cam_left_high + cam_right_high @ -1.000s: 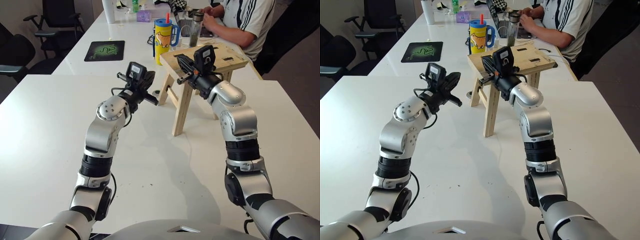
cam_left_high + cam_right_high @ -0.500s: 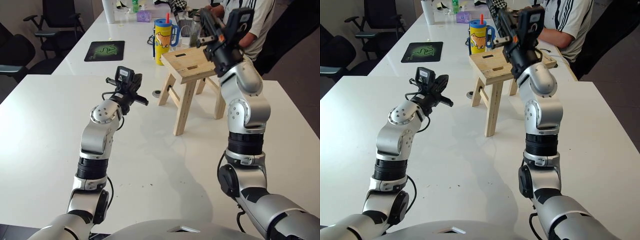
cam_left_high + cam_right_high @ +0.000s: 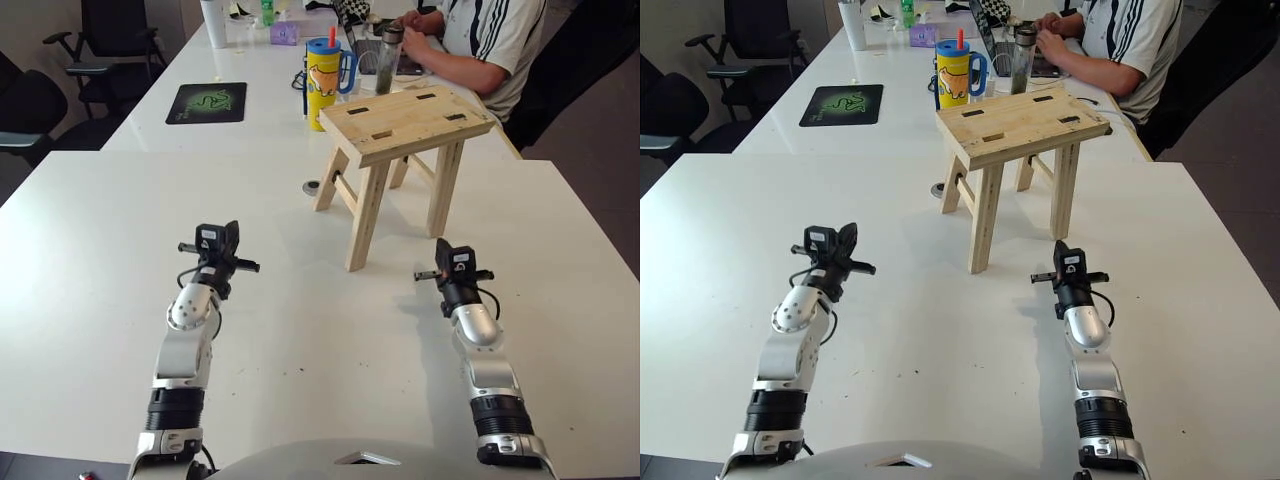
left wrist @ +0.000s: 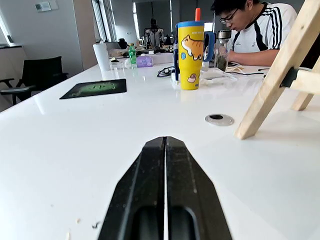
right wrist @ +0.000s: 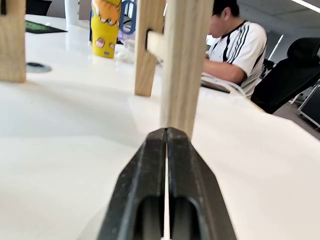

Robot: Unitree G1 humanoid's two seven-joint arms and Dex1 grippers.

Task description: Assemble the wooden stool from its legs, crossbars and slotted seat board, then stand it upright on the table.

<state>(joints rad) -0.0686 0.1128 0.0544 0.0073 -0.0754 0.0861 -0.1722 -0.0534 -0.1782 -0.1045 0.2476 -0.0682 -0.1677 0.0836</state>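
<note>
The wooden stool (image 3: 410,150) stands upright on the white table (image 3: 90,230), with all its legs down and the slotted seat board on top. My left gripper (image 3: 232,232) hovers low over the table, well to the stool's left and nearer to me. Its fingers (image 4: 165,150) are shut with nothing between them. My right gripper (image 3: 442,248) hovers low just in front of the stool's near right leg (image 5: 182,65), apart from it. It is shut and holds nothing too.
A yellow mug (image 3: 325,68), a black mouse mat (image 3: 206,102) and a seated person at a laptop are on the far table. A round cable grommet (image 3: 312,187) sits by the stool's left legs. Office chairs stand at the far left.
Both arms have come down and back from stool height to hover low over the table near me. The right gripper was above the seat half a second ago. The stool stays put.
</note>
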